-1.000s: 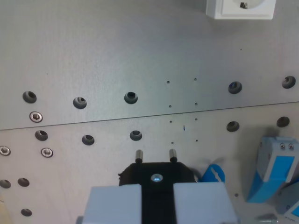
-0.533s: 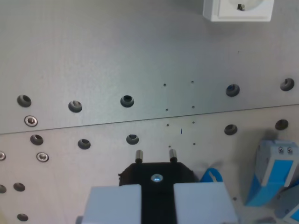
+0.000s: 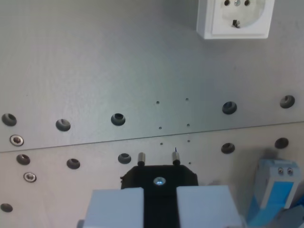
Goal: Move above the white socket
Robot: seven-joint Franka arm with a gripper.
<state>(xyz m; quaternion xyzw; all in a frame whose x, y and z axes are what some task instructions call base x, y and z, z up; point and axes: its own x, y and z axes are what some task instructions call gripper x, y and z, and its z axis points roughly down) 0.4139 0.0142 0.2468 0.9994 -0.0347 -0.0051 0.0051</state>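
Observation:
The white socket [image 3: 236, 18] sits on the grey metal plate at the top of the wrist view, right of centre, its face with two holes and a clip showing. My gripper [image 3: 159, 199] is at the bottom centre, its pale fingers [image 3: 116, 206] shut on a black plug [image 3: 159, 176]. The plug's two metal pins [image 3: 158, 157] point up the view toward the socket. The socket lies well ahead of the pins and to the wrist view's right.
The plate [image 3: 95, 61] has rows of countersunk holes and a seam running across the middle. A blue and grey block [image 3: 273, 187] stands at the lower right, close to the gripper's right finger.
The camera has moved forward and right: the socket has come further into view and lower, and the holes and blue block have slid down and left. The plug stays gripped.

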